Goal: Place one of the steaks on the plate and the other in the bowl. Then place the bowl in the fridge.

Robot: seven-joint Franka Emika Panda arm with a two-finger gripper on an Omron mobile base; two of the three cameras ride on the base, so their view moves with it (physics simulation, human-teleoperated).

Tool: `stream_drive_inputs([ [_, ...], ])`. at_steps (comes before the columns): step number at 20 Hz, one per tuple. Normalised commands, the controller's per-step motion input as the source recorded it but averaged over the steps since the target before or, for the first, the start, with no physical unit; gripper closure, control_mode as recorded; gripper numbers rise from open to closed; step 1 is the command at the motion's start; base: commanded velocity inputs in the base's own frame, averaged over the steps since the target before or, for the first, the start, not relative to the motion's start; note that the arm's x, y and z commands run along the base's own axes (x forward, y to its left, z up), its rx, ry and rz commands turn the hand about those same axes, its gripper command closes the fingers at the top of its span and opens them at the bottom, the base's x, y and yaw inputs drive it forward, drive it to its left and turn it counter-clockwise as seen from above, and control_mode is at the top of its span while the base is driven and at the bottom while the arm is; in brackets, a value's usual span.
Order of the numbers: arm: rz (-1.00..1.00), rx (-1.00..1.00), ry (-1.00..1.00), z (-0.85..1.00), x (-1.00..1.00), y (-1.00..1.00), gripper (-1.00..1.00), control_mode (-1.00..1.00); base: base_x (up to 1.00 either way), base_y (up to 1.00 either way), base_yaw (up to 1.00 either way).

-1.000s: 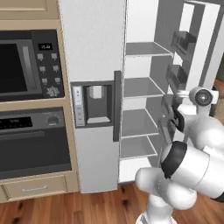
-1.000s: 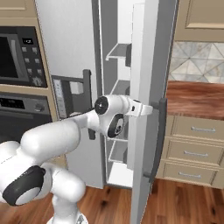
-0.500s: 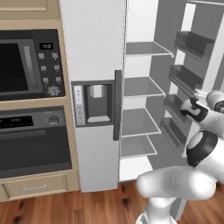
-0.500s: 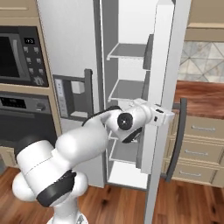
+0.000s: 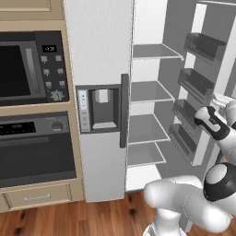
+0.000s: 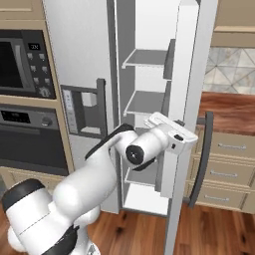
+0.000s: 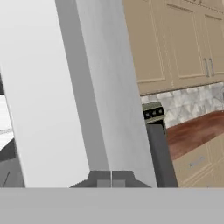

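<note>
The fridge [image 5: 99, 55] stands with its left door shut and its right door [image 6: 191, 74] swung wide open, grey shelves [image 5: 147, 91] showing inside. My gripper [image 7: 111, 178] is shut with nothing between its fingertips. It is in front of the inner edge of the open door, level with the dark vertical handle [image 6: 201, 149]. From the right base view the hand [image 6: 169, 129] is in front of the door's edge at mid height. The steaks, the plate and the bowl are out of view.
A black microwave [image 5: 27, 69] and oven [image 5: 37, 147] are built in left of the fridge. Door bins [image 5: 198, 83] line the open door. Right of the door are a wooden counter [image 6: 229, 112] and beige drawers [image 6: 229, 167].
The right fridge door has swung further open, and my arm has stretched out to the right along with it. The gripper stays shut.
</note>
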Motion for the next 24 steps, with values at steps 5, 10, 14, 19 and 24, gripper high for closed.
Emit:
stream_drive_inputs([
  [5, 0.06, 0.01, 0.06, 1.00, -0.15, 0.07, 1.00, -1.00, 0.00, 0.00, 0.00],
  [10, 0.07, 0.00, 0.33, 0.68, -0.21, 0.17, 1.00, -1.00, 0.00, 0.00, 0.00],
  [14, 0.11, 0.01, 0.12, -0.09, -0.63, 0.81, 1.00, -1.00, 0.00, 0.00, 0.00],
  [19, 0.18, -0.02, 0.43, 0.04, -0.35, 1.00, 1.00, -1.00, 0.00, 0.00, 0.00],
  [24, 0.15, 0.00, 0.26, -0.03, -0.29, 0.93, 1.00, -1.00, 0.00, 0.00, 0.00],
])
